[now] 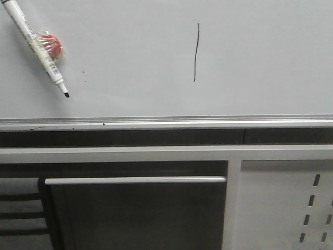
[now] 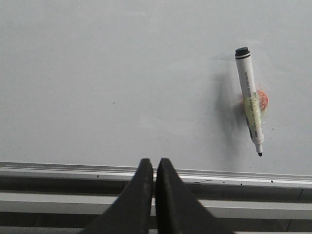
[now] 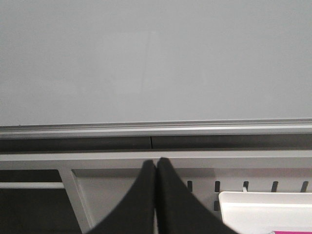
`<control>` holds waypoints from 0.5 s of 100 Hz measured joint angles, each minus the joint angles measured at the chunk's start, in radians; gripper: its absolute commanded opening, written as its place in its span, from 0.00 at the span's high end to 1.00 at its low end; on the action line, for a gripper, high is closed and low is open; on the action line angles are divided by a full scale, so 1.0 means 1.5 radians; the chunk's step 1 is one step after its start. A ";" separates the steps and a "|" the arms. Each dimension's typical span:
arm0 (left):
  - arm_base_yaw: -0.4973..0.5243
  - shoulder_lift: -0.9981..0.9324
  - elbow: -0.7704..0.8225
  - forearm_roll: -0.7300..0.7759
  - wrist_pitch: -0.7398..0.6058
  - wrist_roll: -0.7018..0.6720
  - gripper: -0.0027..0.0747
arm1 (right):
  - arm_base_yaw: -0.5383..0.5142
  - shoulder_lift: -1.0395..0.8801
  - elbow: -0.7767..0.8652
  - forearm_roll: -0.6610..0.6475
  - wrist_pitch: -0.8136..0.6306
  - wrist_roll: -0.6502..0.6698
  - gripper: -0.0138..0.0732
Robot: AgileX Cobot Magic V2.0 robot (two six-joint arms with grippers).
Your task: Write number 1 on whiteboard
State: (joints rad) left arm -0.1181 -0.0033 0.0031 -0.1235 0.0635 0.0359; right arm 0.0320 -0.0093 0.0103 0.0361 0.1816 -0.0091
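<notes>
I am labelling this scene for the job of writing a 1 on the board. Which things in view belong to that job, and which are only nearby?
Belong to the job:
whiteboard
number 1
marker, on the board by a red magnet

Only nearby:
perforated metal panel
dark panel with pale bar handle
white tray

Workshop: perforated metal panel (image 1: 291, 208), whiteboard (image 1: 156, 52)

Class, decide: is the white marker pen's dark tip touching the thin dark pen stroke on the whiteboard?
Apart. The front view shows the white marker pen's tip far left of the thin dark stroke, bare pale whiteboard between them.
</notes>
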 measured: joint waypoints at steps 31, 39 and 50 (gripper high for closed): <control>0.000 0.000 0.000 0.000 0.001 0.000 0.99 | 0.000 0.000 0.000 0.000 -0.010 0.000 0.91; 0.000 0.000 0.000 0.000 0.001 0.000 0.99 | 0.000 0.000 0.000 0.000 -0.012 0.000 0.91; 0.000 0.000 0.000 0.000 0.001 0.000 0.99 | 0.000 0.000 0.000 0.000 -0.013 0.000 0.91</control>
State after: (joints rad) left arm -0.1181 -0.0033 0.0031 -0.1235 0.0650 0.0359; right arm 0.0320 -0.0093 0.0103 0.0361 0.1626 -0.0091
